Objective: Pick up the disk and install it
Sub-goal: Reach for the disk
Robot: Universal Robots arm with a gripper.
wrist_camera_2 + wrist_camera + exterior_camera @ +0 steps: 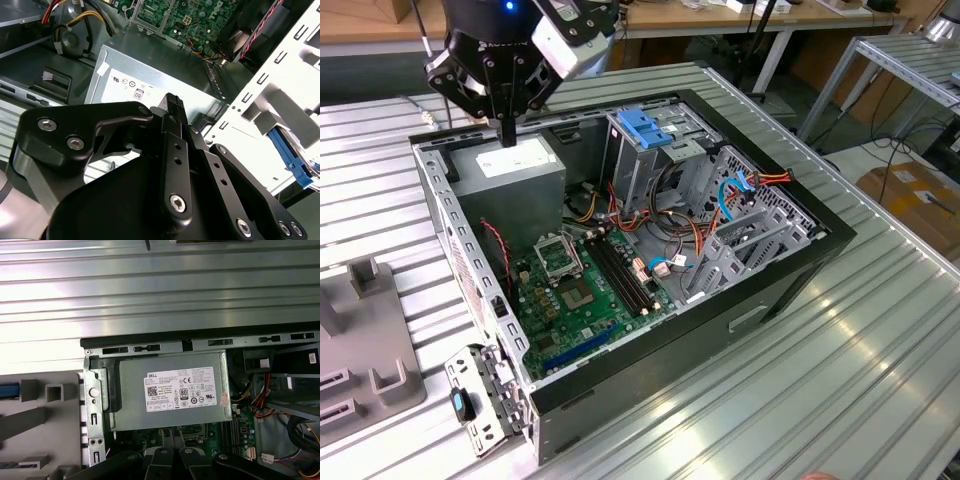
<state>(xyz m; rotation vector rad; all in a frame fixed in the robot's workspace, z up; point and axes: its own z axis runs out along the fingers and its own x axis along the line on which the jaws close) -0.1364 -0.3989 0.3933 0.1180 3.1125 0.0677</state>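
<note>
Hanging over the power supply (520, 178) in the exterior view, the tool (507, 140) is pressed together.

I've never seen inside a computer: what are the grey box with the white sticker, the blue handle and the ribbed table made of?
Power-supply box: looks like sheet metal, dull grey, with folded edges. Blue handle: probably moulded plastic, evenly coloured and faintly glossy. Table: likely aluminium, silvery ribbed profiles catching bright glare.

Gripper (507, 140) above power supply (520, 178), motherboard (582, 292) in case (820, 236), drive cage (642, 150) beside motherboard
</note>
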